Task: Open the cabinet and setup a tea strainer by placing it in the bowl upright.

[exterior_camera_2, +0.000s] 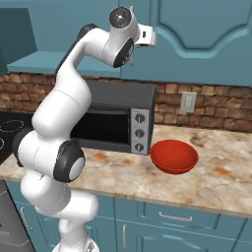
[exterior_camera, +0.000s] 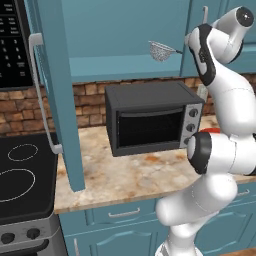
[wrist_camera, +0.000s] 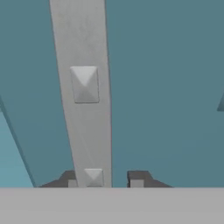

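The teal cabinet [exterior_camera: 125, 30] has its left door [exterior_camera: 55, 100] swung open. On its shelf sits the tea strainer [exterior_camera: 161, 51], a small silver mesh cup with its thin handle pointing right. My gripper [wrist_camera: 104, 179] is up at the right door [wrist_camera: 166, 87], its jaws drawn in around that door's vertical silver bar handle [wrist_camera: 85, 87]. The left fingertip [wrist_camera: 72, 180] touches the bar and the right one sits a sliver off it. On the counter right of the oven rests the red bowl [exterior_camera_2: 174, 156], with nothing in it.
A black toaster oven [exterior_camera: 150, 117] stands on the marble counter [exterior_camera: 125, 175] under the cabinet. A stove [exterior_camera: 20, 175] and a black microwave [exterior_camera: 12, 45] are at the left, with teal drawers [exterior_camera_2: 172, 214] below. A wall outlet [exterior_camera_2: 188, 102] sits behind the bowl.
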Robot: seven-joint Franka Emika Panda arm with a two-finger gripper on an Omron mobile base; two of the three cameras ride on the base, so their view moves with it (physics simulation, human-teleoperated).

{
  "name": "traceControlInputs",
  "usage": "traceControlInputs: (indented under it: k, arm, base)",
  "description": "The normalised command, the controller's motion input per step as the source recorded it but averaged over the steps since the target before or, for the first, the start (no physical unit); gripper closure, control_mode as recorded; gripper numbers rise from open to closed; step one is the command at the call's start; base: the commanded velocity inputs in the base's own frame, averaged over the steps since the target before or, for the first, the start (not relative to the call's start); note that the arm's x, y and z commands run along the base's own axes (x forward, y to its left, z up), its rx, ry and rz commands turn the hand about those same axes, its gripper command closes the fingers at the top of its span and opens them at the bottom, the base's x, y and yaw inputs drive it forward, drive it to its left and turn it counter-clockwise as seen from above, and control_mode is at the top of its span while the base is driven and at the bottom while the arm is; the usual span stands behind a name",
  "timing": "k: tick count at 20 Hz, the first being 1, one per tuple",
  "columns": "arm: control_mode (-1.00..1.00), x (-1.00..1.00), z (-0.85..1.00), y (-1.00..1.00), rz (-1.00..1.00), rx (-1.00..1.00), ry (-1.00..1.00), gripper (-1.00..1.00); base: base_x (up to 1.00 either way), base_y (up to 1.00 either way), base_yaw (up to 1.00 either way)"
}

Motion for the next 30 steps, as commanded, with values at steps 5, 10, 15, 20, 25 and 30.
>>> traceControlInputs:
  k: [5, 10, 15, 20, 25, 30]
  arm:
    - [-1.0, -0.28, 0.0, -0.04, 0.0, 0.05, -0.01, 1.0]
    - [-1.0, -0.23, 0.0, -0.28, 0.0, 0.07, 0.0, 1.0]
    - [-1.0, -0.45, 0.0, -0.41, 0.0, 0.06, 0.0, 1.0]
    - [-1.0, -0.76, 0.0, -0.43, 0.0, 0.03, 0.0, 1.0]
    - [-1.0, -1.0, 0.07, -0.42, 0.0, 0.0, 0.0, 1.0]
    - [-1.0, -0.96, 0.15, -0.35, 0.0, 0.0, 0.0, 1.0]
  base:
    - [0.0, 0.0, 0.0]
    - [0.0, 0.0, 0.0]
    - [0.0, 0.0, 0.0]
    - [0.0, 0.0, 0.0]
    - [0.0, 0.0, 0.0]
    - [0.0, 0.0, 0.0]
